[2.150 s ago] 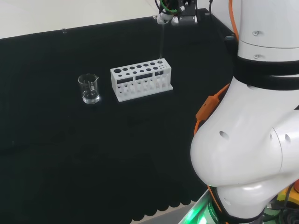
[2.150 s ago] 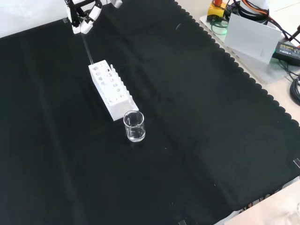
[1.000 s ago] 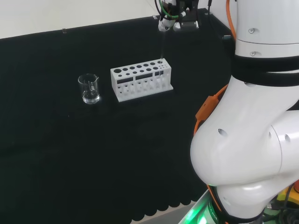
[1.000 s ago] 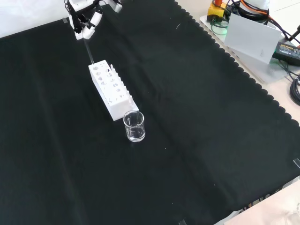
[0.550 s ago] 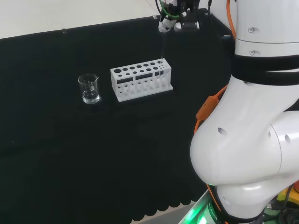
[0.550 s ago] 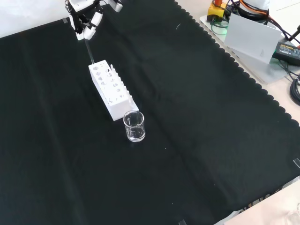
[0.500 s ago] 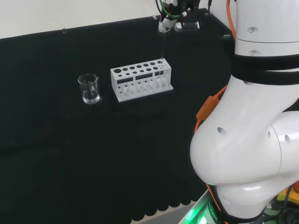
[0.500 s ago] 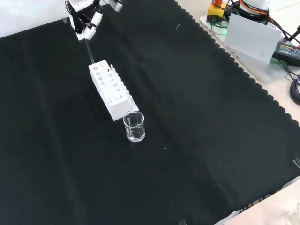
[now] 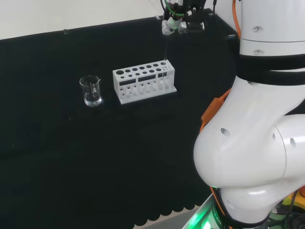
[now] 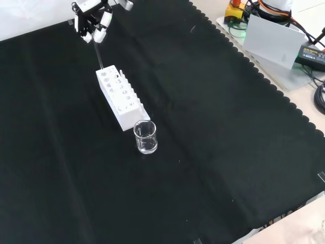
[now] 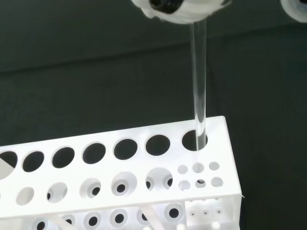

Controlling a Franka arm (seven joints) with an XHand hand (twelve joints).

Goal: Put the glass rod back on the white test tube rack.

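Note:
The white test tube rack (image 9: 144, 81) stands mid-cloth, also seen in the front view (image 10: 121, 96). A thin clear glass rod (image 11: 199, 81) stands upright with its lower end in the large hole at the rack's end (image 11: 194, 140). In the head view the glass rod (image 9: 165, 47) rises from the rack's right end; in the front view the rod (image 10: 98, 56) rises from its far end. The hand (image 9: 180, 21) hovers above the rack, fingertips pinched on the rod's top. The front view shows the hand (image 10: 94, 23) at the cloth's top edge.
A small clear beaker (image 9: 90, 90) stands left of the rack in the head view, and the beaker (image 10: 145, 137) sits just in front of the rack in the front view. The arm's white links (image 9: 257, 133) stand at the head view's right. Boxes and cables (image 10: 269, 35) lie beyond the cloth's right edge.
The hand has shifted slightly and its fingers have moved a little on the rod's top. The rod stays upright at the rack's end hole. Rack and beaker have not moved.

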